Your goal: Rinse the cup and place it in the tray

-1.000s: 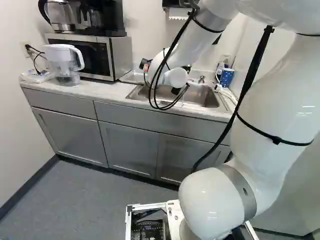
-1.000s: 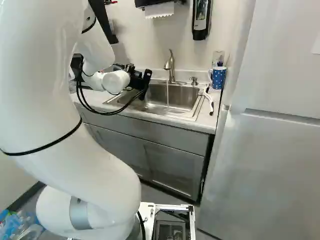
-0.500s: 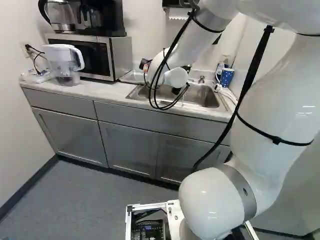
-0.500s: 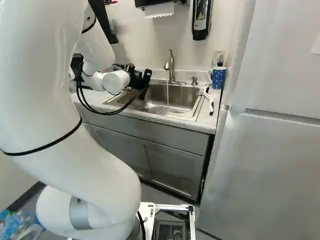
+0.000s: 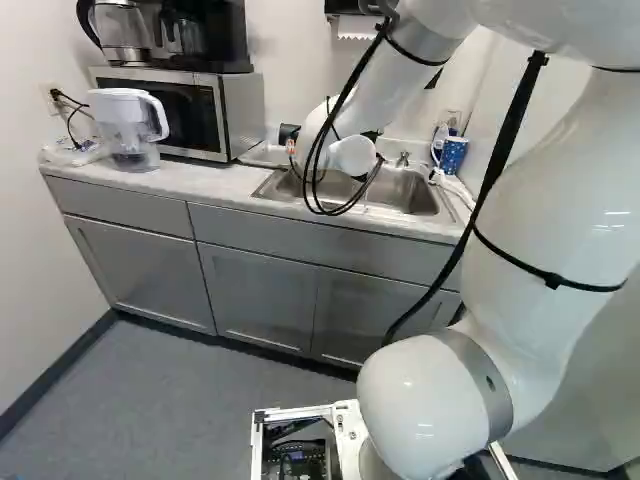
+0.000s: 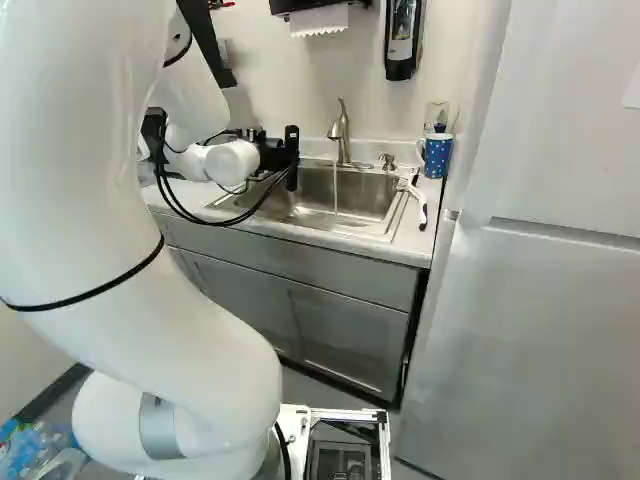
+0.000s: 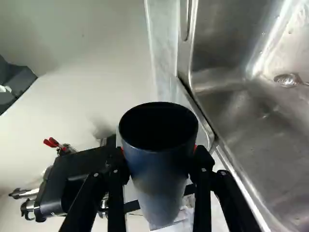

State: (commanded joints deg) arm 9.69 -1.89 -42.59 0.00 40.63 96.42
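Gripping cup (image 7: 159, 186) from both sides: my gripper (image 7: 161, 155) clenched on it, mouth (image 7: 158, 126) unblocked, presumably so water can enter. Cup location: near sink (image 7: 236, 116), apart from stream (image 6: 336, 190). Tap (image 6: 341, 132): running, likely for my rinse.
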